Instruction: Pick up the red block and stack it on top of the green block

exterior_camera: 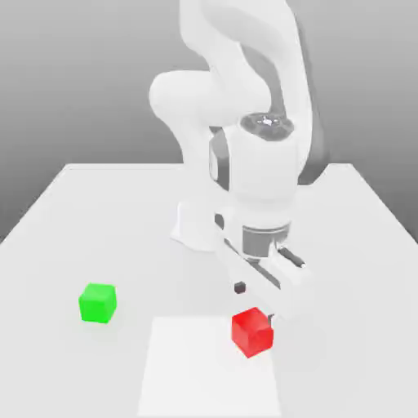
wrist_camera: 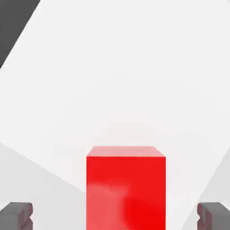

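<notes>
The red block (exterior_camera: 251, 331) rests on the table near the front, slightly turned, on a lighter rectangular patch. My gripper (exterior_camera: 256, 300) hangs just above it, pointing down, with its fingers spread wide and nothing held. In the hand view the red block (wrist_camera: 126, 188) stands between the two dark fingertips (wrist_camera: 16, 215), with a clear gap on each side, and my gripper (wrist_camera: 115, 216) is centred over it. The green block (exterior_camera: 98, 303) sits alone on the table toward the exterior view's left, well apart from the red block and the gripper.
The white table (exterior_camera: 98, 220) carries a lighter rectangular patch (exterior_camera: 196, 375) at the front. The arm's base (exterior_camera: 194, 229) stands behind the gripper near the table's middle. The table's edge and a dark floor corner (wrist_camera: 13, 22) appear in the hand view.
</notes>
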